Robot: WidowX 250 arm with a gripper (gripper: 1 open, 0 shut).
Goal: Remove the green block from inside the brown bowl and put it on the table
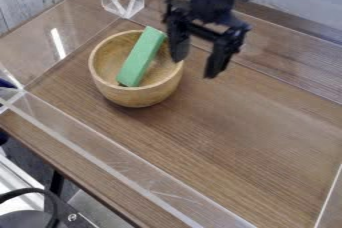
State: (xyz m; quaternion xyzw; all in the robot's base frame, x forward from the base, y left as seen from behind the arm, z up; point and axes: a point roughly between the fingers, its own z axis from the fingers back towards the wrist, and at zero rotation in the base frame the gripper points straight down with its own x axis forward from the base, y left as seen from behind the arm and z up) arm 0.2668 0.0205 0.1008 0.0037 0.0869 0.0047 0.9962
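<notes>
Because the green block (142, 56) leans in the brown bowl (135, 71) (upper end toward 1 o'clock), the wide-open, empty claw (197, 48) hangs at the bowl's 2 o'clock rim

round tan wooden bowl (135, 72): pale wood, smooth matt rim.
long bright green block (142, 56), inside that bowl: smooth, faintly shiny.
brown tabletop (227, 142): wood-grain, slight sheen.
clear walls (94, 157) edging tabletop: glossy, acrylic-looking.
black gripper (195, 52): dark, matt.
</notes>
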